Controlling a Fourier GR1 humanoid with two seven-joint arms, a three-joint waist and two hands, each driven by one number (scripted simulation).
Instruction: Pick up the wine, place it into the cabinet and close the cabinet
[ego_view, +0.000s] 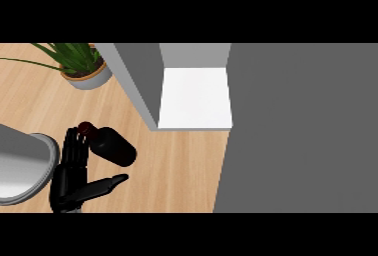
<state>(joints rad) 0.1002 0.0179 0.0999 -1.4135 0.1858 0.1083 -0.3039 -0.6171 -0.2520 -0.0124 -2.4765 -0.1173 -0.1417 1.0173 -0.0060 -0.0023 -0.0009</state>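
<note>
The wine bottle (112, 145) is dark with a reddish cap and stands on the wooden counter (177, 170), seen from above at the lower left. My left hand (71, 175) is just left of it. Its fingers (74, 147) are straight and lie along the bottle's left side, and the thumb (109, 183) sticks out below the bottle. Nothing is curled round the bottle. The cabinet (140, 85) stands open behind, with a white shelf (196, 97) bare inside. Its grey door (295, 125) swings out and fills the right of the view. My right hand does not show.
A potted plant (85, 70) stands at the back left, next to the cabinet's left wall. A grey round metal vessel (22, 165) sits at the left edge, close to my left hand.
</note>
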